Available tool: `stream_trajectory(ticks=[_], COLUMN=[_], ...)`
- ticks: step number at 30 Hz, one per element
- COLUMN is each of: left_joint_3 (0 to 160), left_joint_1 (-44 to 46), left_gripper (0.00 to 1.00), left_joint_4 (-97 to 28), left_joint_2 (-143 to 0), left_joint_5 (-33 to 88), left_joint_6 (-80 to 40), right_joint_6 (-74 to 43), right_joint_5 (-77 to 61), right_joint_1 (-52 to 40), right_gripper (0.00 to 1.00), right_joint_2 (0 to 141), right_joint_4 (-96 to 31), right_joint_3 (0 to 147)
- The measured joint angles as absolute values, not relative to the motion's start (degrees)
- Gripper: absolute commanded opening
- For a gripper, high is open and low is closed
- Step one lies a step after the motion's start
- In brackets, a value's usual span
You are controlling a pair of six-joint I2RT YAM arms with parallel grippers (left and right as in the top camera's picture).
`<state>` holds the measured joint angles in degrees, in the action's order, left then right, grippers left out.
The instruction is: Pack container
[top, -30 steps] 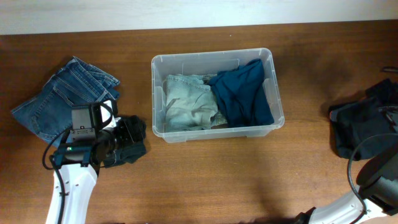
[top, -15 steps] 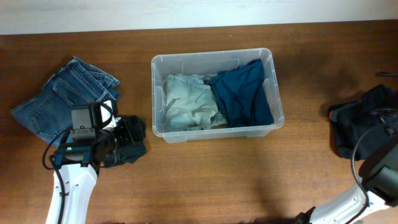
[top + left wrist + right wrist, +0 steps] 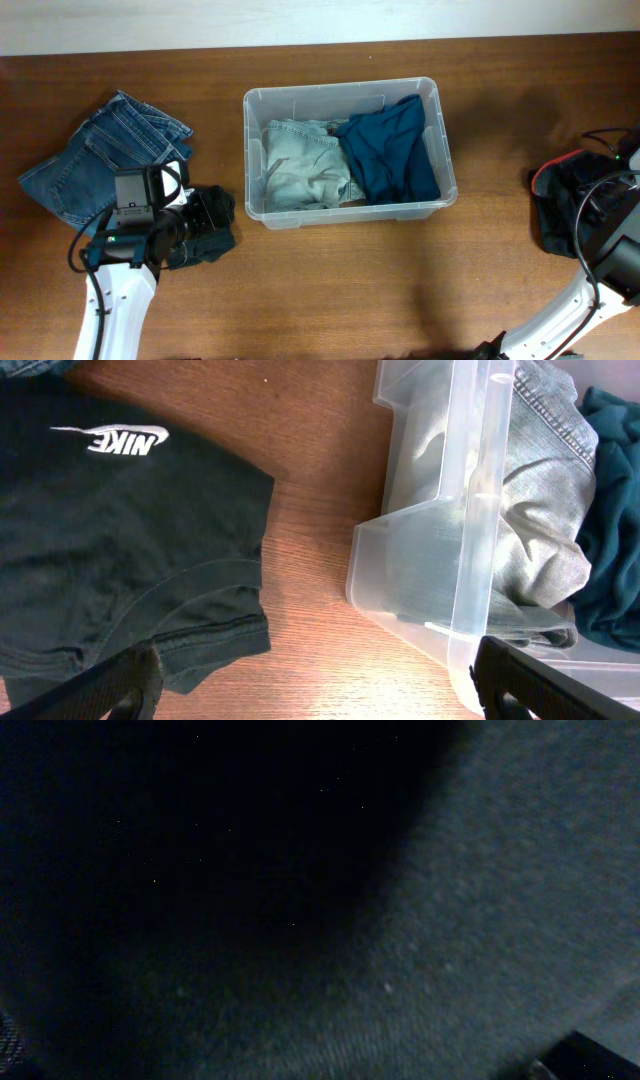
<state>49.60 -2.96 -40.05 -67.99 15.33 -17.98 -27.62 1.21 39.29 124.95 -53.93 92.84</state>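
Note:
The clear plastic container (image 3: 440,120) stands mid-table and holds a pale denim garment (image 3: 300,172) and a teal garment (image 3: 392,150). My left gripper (image 3: 320,695) is open just left of the container's near corner (image 3: 470,570). The hem of a black Nike shirt, bare wood and the container's corner lie between its fingers. One fingertip (image 3: 115,682) sits over the hem of the shirt (image 3: 120,530). My right gripper (image 3: 310,1065) is open and low over a dark garment (image 3: 430,920), whose cloth fills that wrist view. Seen from overhead, the right arm (image 3: 600,205) covers that dark pile (image 3: 552,225).
Folded blue jeans (image 3: 95,155) lie at the far left, beside the black shirt (image 3: 212,238). The wooden table (image 3: 350,290) runs back to a white wall. My left arm's white link (image 3: 112,310) reaches in from the front left.
My right arm has swung in over the dark pile at the right and come down onto it. My left arm and the container's contents have not moved.

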Motion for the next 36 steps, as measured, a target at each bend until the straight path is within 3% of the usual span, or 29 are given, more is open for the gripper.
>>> stream_trajectory(ticks=[3, 10, 18, 29, 36], left_joint_3=[49.6, 49.6, 49.6, 49.6, 49.6], left_joint_1=[-2.96, -2.96, -2.96, -2.96, -2.96], left_gripper=[1.0, 0.99, 0.99, 0.99, 0.99], left_joint_4=[-40.05, -40.05, -40.05, -40.05, -40.05], left_joint_2=[-67.99, -67.99, -67.99, -67.99, -67.99], left_joint_5=[15.33, 15.33, 15.33, 15.33, 15.33], left_joint_6=[-17.98, -17.98, -17.98, -17.98, -17.98], right_joint_6=[-27.64, -27.09, -26.85, -24.73, -21.82], right_joint_5=[1.21, 0.86, 0.54, 0.54, 0.54], right_joint_1=[39.29, 39.29, 39.29, 39.0, 34.0], right_gripper=[0.95, 0.4, 0.04, 0.04, 0.04], right_joint_2=[124.95, 124.95, 124.92, 124.66, 116.01], right_joint_4=[-53.93, -54.87, -55.7, -62.89, -65.93], right_joint_3=[92.88, 93.08, 93.67, 99.33, 105.41])
